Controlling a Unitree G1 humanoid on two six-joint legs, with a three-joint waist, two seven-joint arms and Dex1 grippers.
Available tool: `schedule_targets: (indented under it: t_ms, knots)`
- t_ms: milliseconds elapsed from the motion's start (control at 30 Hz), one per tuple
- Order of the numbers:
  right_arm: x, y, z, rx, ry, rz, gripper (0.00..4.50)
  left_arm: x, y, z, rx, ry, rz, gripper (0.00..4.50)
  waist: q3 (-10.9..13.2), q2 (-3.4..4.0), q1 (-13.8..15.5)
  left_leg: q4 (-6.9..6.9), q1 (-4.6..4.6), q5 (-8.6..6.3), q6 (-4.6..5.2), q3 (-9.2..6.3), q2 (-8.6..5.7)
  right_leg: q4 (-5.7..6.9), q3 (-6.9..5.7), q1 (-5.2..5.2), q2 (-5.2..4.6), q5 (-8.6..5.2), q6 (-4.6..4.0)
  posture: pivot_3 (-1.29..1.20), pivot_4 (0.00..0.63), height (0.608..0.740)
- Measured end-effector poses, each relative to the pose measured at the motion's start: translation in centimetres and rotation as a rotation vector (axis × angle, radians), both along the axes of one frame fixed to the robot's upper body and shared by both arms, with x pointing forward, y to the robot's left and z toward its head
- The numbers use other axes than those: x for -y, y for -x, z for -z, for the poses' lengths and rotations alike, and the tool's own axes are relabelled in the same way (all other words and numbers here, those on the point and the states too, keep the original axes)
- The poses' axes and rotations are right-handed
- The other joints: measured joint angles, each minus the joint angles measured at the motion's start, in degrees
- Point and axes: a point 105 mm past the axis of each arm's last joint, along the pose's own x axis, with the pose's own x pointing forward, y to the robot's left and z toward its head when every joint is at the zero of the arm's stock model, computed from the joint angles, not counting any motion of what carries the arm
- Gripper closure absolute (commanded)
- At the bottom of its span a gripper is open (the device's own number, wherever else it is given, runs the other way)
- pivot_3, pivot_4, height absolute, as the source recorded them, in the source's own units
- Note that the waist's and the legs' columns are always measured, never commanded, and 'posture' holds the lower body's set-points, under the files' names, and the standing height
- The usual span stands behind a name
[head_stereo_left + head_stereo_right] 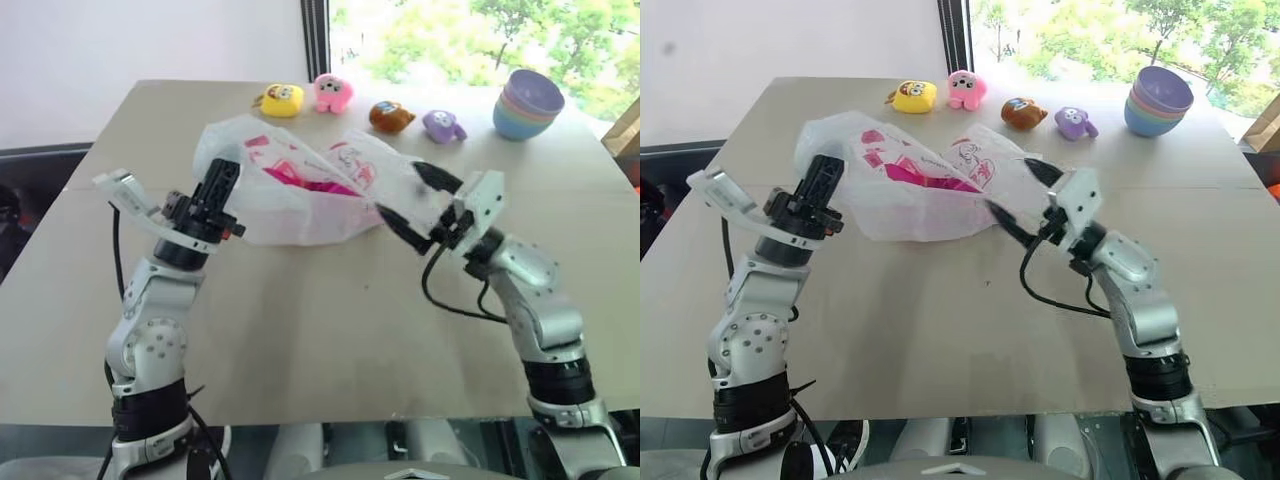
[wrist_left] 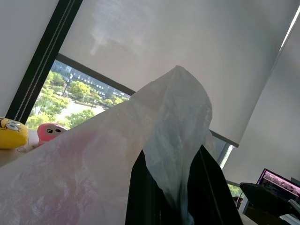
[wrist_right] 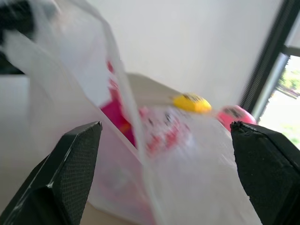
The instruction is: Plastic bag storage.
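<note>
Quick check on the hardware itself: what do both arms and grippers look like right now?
Both arms are silver-grey metal segments with black joint bands. Each gripper has two black fingers on a white mount: left gripper, right gripper. Loose black cables hang along both forearms. The right gripper's finger pads are finely textured.

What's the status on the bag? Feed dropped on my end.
Left gripper shut on the plastic bag. Right gripper open at the bag's other end, holding nothing. Bag held up over the table; four plush toys behind, clear.
</note>
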Motion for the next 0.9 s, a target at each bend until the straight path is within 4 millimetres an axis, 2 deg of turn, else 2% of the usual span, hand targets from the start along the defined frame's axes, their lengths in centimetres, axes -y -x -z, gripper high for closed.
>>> schedule_targets:
  t_ms: [67, 200, 333, 467, 567, 667, 700, 800, 900]
  knots:
    - [1.6, 0.2, 1.9, -0.052, 0.058, 0.058, 0.07, -0.1, 0.0, 0.0, -0.005, -0.005, 0.000, 4.50, 0.0, 0.00, 0.0, -0.02, 0.00, 0.00, 0.00, 0.01, -0.01, -0.02, 0.00, 0.00, 0.02, 0.00, 0.00, 0.00, 0.150, 0.740]
    - [2.8, 0.8, 4.3, -0.119, 0.164, 0.074, 0.07, 0.0, -0.1, 0.2, -0.011, -0.007, 0.006, 4.50, 0.0, 0.01, -0.5, -0.02, 0.09, 0.00, 0.00, 0.05, 0.00, 0.04, 0.07, 0.00, 0.11, 0.00, 0.00, 0.00, 0.150, 0.740]
    - [3.0, 0.2, 4.4, -0.149, 0.151, 0.109, 0.07, 0.0, -0.1, 0.3, -0.016, -0.003, 0.001, 4.50, 0.0, 0.00, -0.5, 0.02, 0.17, 0.03, -0.05, 0.07, -0.01, 0.20, 0.16, 0.00, 0.13, 0.00, -0.01, 0.00, 0.150, 0.740]
    - [2.3, -0.7, 3.2, -0.162, 0.059, 0.109, 0.07, 0.1, -0.2, 0.4, -0.022, -0.002, -0.003, 4.50, 0.0, 0.00, -0.3, 0.05, 0.17, 0.03, -0.05, 0.06, -0.02, 0.24, 0.17, 0.00, 0.13, -0.01, -0.01, 0.00, 0.150, 0.740]
    - [2.0, -0.8, 3.3, -0.187, 0.046, 0.090, 0.83, 0.1, -0.2, 0.7, -0.030, -0.003, -0.009, 4.50, 0.0, 0.00, -0.1, 0.04, 0.13, 0.03, -0.04, 0.05, -0.01, 0.17, 0.15, 0.00, 0.11, 0.00, -0.01, 0.00, 0.150, 0.740]
    - [1.6, -1.2, 4.1, -0.226, 0.059, 0.084, 2.36, 0.1, -0.2, 0.8, -0.035, -0.001, -0.016, 4.50, 0.0, 0.00, -0.2, 0.04, 0.12, 0.03, -0.04, 0.06, -0.03, 0.15, 0.15, 0.00, 0.10, 0.00, -0.01, 0.00, 0.150, 0.740]
    - [1.7, -1.4, 4.4, -0.244, 0.052, 0.089, 2.98, 0.0, -0.2, 0.8, -0.039, -0.003, -0.028, 4.50, 0.0, 0.00, -0.2, 0.04, 0.11, 0.03, -0.04, 0.04, -0.03, 0.15, 0.14, 0.00, 0.10, 0.00, -0.01, 0.00, 0.150, 0.740]
    - [1.4, -1.8, 4.2, -0.268, 0.011, 0.087, 4.34, -0.1, -0.3, 0.8, -0.042, 0.002, -0.042, 4.50, 0.0, 0.00, -0.2, 0.04, 0.12, 0.03, -0.04, 0.04, -0.02, 0.19, 0.15, -0.01, 0.11, 0.00, -0.01, 0.00, 0.150, 0.740]
    - [1.5, -2.3, 2.9, -0.274, -0.082, 0.080, 4.43, -0.2, -0.5, 0.7, -0.045, 0.002, -0.058, 4.50, 0.0, 0.00, -0.3, 0.05, 0.13, 0.03, -0.04, 0.03, -0.01, 0.21, 0.14, -0.01, 0.12, 0.00, -0.01, 0.00, 0.150, 0.740]
